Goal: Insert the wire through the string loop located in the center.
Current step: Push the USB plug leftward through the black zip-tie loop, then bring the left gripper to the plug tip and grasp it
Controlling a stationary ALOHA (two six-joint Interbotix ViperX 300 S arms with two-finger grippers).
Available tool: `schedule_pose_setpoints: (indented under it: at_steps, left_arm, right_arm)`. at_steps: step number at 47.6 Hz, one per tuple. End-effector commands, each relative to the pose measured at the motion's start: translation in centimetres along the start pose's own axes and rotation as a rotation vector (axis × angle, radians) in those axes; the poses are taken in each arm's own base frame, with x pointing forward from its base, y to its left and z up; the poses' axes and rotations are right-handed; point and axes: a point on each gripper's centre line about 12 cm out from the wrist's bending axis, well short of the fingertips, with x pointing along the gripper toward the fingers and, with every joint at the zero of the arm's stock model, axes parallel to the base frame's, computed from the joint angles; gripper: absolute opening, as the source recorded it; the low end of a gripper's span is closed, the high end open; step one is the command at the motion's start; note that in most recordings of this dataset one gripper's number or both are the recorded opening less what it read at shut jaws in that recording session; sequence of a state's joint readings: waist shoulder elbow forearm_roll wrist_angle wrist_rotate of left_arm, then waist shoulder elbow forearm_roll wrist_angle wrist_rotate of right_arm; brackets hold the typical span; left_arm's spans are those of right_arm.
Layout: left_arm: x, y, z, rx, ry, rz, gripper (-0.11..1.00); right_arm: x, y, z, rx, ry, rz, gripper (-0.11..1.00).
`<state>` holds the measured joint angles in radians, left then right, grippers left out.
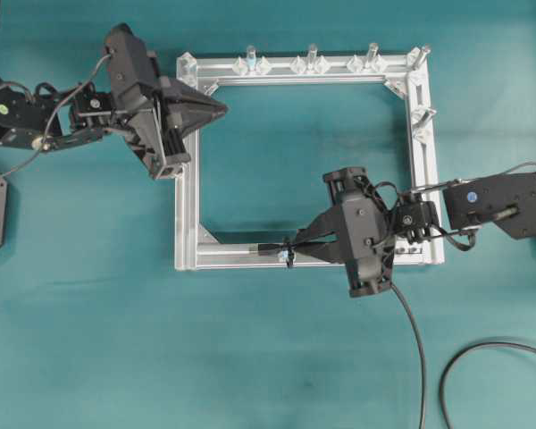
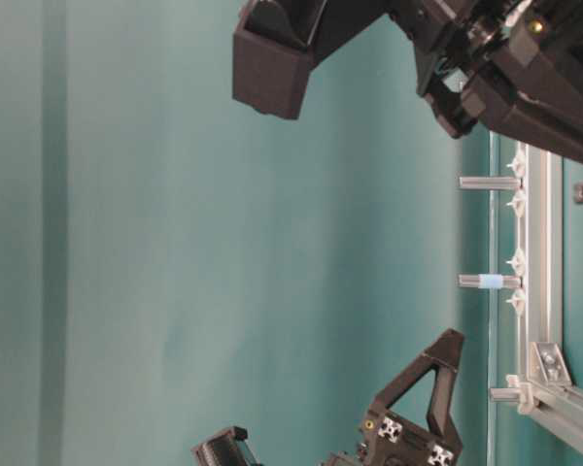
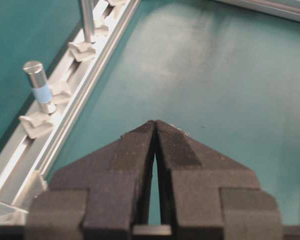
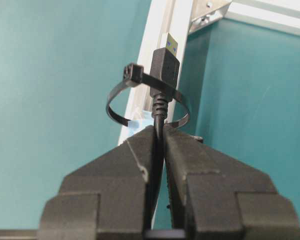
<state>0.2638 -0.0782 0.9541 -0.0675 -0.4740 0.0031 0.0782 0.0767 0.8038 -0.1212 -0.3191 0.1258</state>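
The wire (image 4: 160,107) is pinched between the fingers of the right gripper (image 4: 159,131), its plug passed through the string loop (image 4: 121,95) at 12 o'clock, over the frame's (image 1: 189,223) bottom bar. The left gripper (image 3: 155,124), at 10 o'clock, is pressed together, empty.
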Motion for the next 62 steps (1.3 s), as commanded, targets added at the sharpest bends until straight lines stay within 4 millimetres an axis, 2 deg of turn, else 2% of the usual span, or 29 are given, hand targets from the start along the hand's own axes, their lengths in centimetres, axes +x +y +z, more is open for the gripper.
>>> schedule_pose_setpoints:
  at_steps: [1, 22, 37, 49, 62]
  left_arm:
    - [-0.2, -1.0, 1.3, 0.014, -0.043, -0.028, 0.0]
    - [-1.0, -7.1, 0.6, 0.074, -0.011, -0.197, 0.0]
    - [-2.3, -10.9, 0.8, 0.12, 0.012, -0.305, 0.0]
    - [-2.3, -12.4, 0.7, 0.139, 0.042, -0.338, 0.0]
    - [-1.1, -12.9, 0.5, 0.141, 0.058, -0.339, 0.0]
  right_arm:
    - [-0.1, -0.2, 1.3, 0.003, -0.037, -0.005, 0.07]
    - [-0.1, -0.2, 1.3, 0.003, -0.042, -0.004, 0.07]
    - [-0.1, -0.2, 1.4, 0.003, -0.043, -0.004, 0.07]
    - [-0.1, -0.3, 1.4, 0.004, -0.043, -0.006, 0.07]
    - [-0.1, -0.2, 1.4, 0.003, -0.043, -0.004, 0.07]
